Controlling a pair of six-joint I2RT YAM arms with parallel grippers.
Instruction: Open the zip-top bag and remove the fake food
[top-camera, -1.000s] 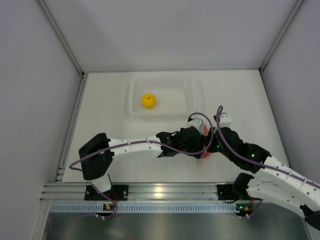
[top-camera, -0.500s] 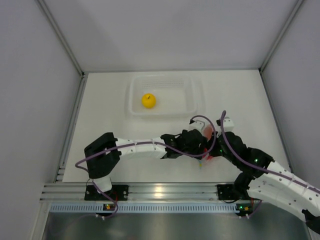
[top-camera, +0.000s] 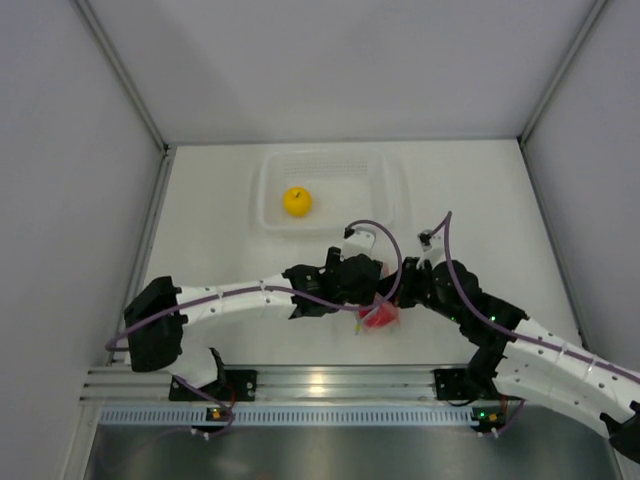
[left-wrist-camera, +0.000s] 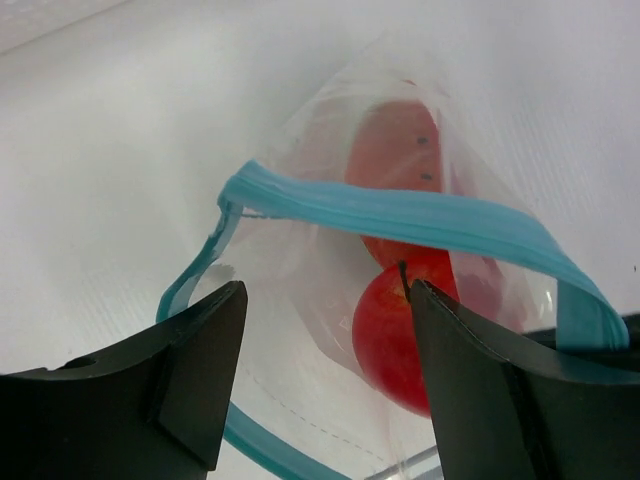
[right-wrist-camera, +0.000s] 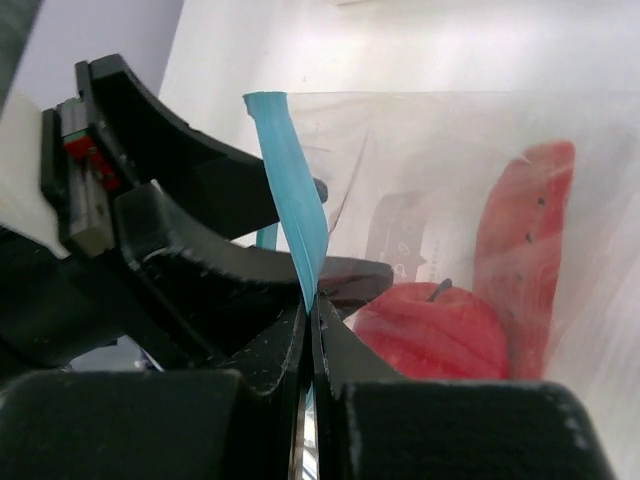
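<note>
**Position.** The bag (top-camera: 379, 316) sits at lower centre of the top view, between the two grippers, with its mouth open. The red fruit (left-wrist-camera: 395, 335) and the watermelon slice (left-wrist-camera: 400, 150) lie inside it. The yellow fruit (top-camera: 297, 201) is already out, in the tray (top-camera: 350, 190) at upper centre.

**Jaws.** The right gripper (right-wrist-camera: 309, 305) is clenched on one lip of the zip strip (left-wrist-camera: 400, 215), at the middle of the right wrist view. The left gripper (left-wrist-camera: 325, 300) is released, with its jaws wide at the bag mouth, and it grasps nothing.

**Step in hand (judged).** Reach into the mouth and take the red fruit.

1. Hold the right grip firm, so that the mouth stays open and the bag cannot follow the left arm.
2. Before you advance, check that both left fingers pass inside the strip. The left wrist view does not show clearly whether the finger at lower left is inside the film or outside it.
3. Go for the red fruit first, because it lies nearest the opening.
4. Close on the fruit alone. Film caught between pad and fruit is likely to drag the bag.
5. Withdraw along the line of the mouth, away from the right gripper.
</note>
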